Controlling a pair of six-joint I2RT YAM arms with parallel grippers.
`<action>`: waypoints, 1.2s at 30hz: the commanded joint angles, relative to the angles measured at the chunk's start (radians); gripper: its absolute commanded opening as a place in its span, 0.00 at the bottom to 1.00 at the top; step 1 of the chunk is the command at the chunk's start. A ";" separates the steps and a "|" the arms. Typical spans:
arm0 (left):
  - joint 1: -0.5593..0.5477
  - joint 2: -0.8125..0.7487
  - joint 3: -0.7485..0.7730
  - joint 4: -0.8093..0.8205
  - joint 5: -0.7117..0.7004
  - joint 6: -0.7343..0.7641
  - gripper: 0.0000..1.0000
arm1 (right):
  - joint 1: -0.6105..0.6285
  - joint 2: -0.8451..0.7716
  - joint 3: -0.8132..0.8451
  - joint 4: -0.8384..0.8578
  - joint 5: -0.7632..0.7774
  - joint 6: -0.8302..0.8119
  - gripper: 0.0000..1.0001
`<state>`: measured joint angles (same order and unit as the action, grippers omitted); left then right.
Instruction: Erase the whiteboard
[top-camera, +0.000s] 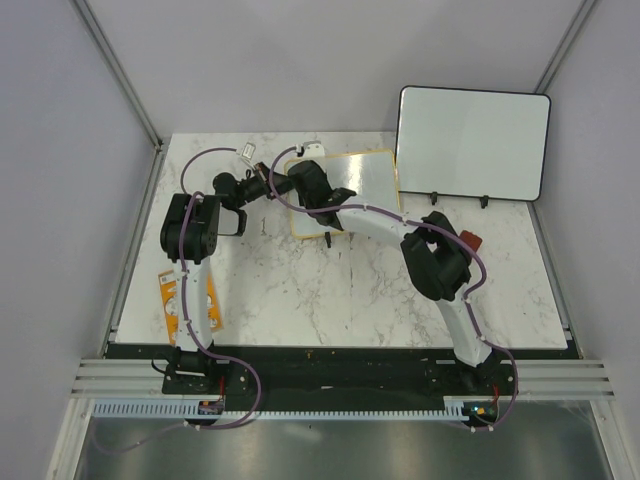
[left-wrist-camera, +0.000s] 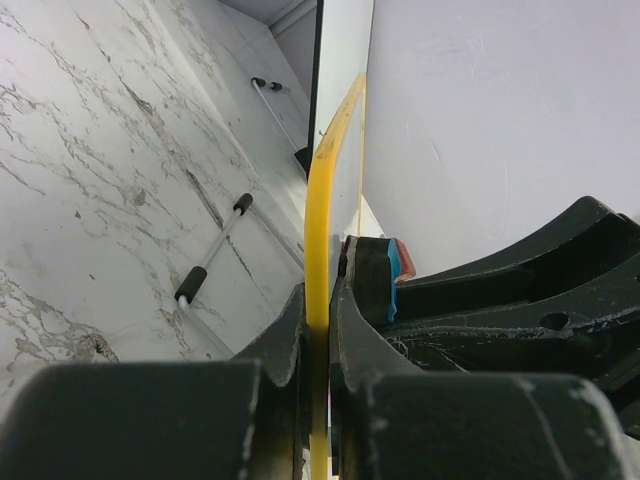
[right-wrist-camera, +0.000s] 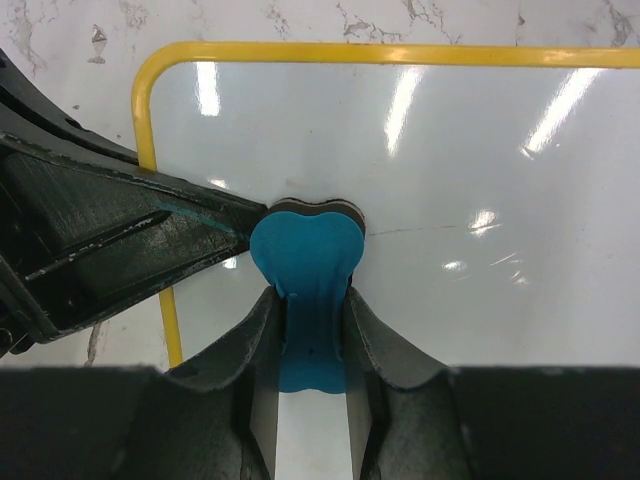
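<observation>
The whiteboard (top-camera: 368, 173) with a yellow frame lies at the back middle of the table. Its surface (right-wrist-camera: 480, 130) looks white, with only a faint thin streak near the eraser. My left gripper (top-camera: 272, 186) is shut on the board's left frame edge (left-wrist-camera: 320, 200), which runs between its jaws (left-wrist-camera: 318, 330). My right gripper (top-camera: 303, 182) is shut on a blue eraser (right-wrist-camera: 305, 250) and presses it flat on the board near the left edge, just beside the left gripper's finger (right-wrist-camera: 100, 230). The eraser also shows in the left wrist view (left-wrist-camera: 385, 275).
A larger black-framed whiteboard (top-camera: 472, 143) stands at the back right. A red object (top-camera: 470, 240) lies behind the right arm's elbow. An orange packet (top-camera: 175, 300) lies at the table's left edge. A small white part of my right gripper shows at the board's back edge. Black-tipped feet (left-wrist-camera: 215, 250) rest on the marble.
</observation>
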<state>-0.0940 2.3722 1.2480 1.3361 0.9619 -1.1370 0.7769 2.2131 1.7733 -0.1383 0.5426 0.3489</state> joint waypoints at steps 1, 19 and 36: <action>-0.052 -0.011 -0.012 0.327 0.152 0.125 0.02 | -0.117 0.056 -0.008 0.061 0.049 -0.002 0.00; -0.052 -0.018 -0.016 0.328 0.156 0.126 0.02 | -0.202 0.030 0.083 0.295 0.114 -0.162 0.00; -0.052 -0.018 -0.018 0.327 0.155 0.126 0.02 | -0.269 -0.147 -0.351 0.461 0.132 -0.110 0.00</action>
<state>-0.1303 2.3646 1.2495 1.3785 1.0016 -1.1286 0.5320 2.0846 1.5303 0.3740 0.6281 0.2485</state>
